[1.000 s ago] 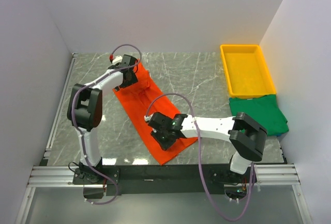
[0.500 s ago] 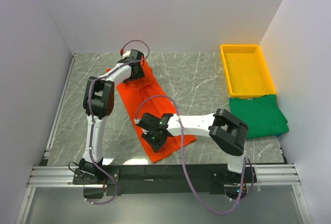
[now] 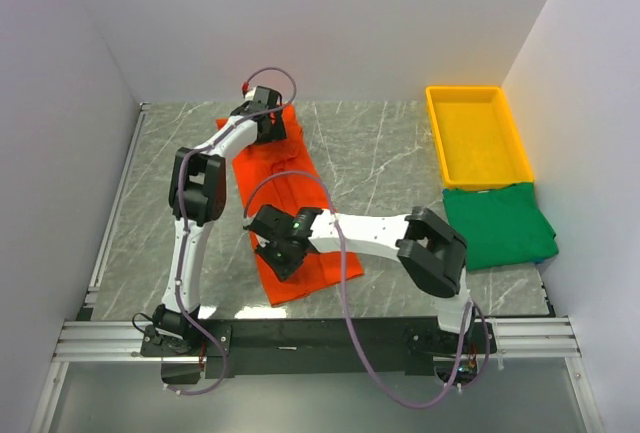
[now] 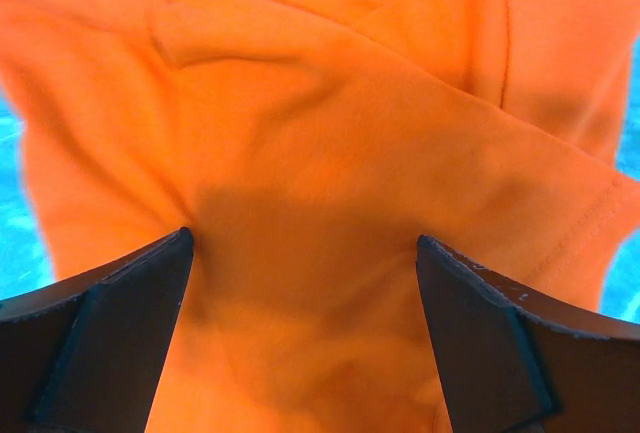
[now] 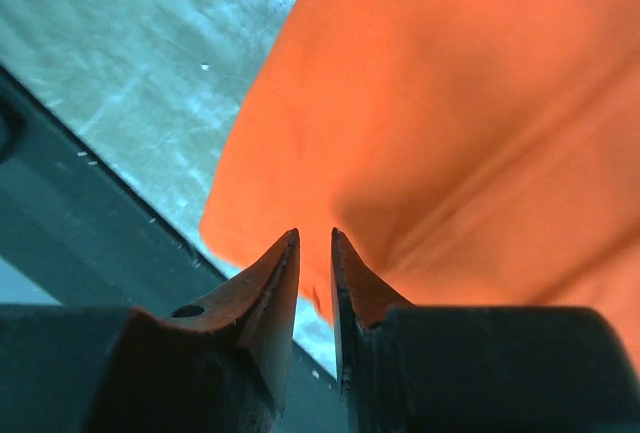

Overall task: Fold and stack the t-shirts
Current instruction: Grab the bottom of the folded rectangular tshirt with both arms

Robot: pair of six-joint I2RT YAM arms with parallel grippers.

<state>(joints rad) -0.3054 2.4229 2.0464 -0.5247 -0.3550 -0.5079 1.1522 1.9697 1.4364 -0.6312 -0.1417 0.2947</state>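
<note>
The orange-red t-shirt point(image 3: 262, 158) lies as a long folded strip on the marble table, running from the far left toward the near middle. My left gripper point(image 3: 268, 125) hovers at its far end, open, with both fingers spread wide over rumpled orange cloth point(image 4: 310, 153) and nothing between them point(image 4: 302, 238). At the strip's near end, my right gripper point(image 3: 275, 253) has its jaws nearly together, holding nothing between its tips point(image 5: 314, 233). The dark green t-shirt point(image 3: 498, 221) lies folded at the right, away from both grippers.
A yellow plastic tray point(image 3: 438, 140) stands at the far right, just behind the green shirt. White walls close in the table on the left, back and right. The black front rail point(image 5: 70, 213) runs just beyond the orange shirt's near edge.
The orange shirt has slid left and swung straighter along the table. The right arm has moved left with it. The left gripper has opened wider and let the cloth go.
</note>
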